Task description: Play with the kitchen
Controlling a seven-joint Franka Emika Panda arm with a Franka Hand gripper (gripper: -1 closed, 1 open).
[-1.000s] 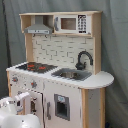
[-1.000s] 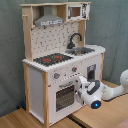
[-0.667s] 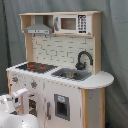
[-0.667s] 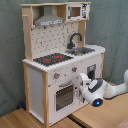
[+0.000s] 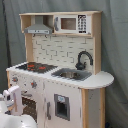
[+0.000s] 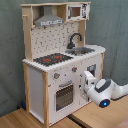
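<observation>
In the first exterior view: toy kitchen (image 5: 60, 70) filling the middle of the frame, upright, white and pale wood, in front of a grey curtain (image 5: 115, 45). Stovetop (image 5: 35, 66) at about 9 o'clock from the sink (image 5: 71, 74), black faucet (image 5: 83, 59) at 1 o'clock from the sink, grey hood (image 5: 39, 27) at 12 o'clock above the stovetop, microwave (image 5: 72, 23) at 3 o'clock from the hood. Gripper (image 5: 12, 100) at 7 o'clock in the frame, just in front of the oven door (image 5: 30, 106); jaw state impossible to tell here. In the second exterior view: same kitchen standing on a wooden table (image 6: 100, 117), stovetop at 9 o'clock from the sink, knobs (image 6: 65, 72) under the counter. White arm (image 6: 112, 90) reaching in from 3 o'clock, gripper at the lower front panel, at 3 o'clock from the oven door; contact and jaw state again impossible to tell.
</observation>
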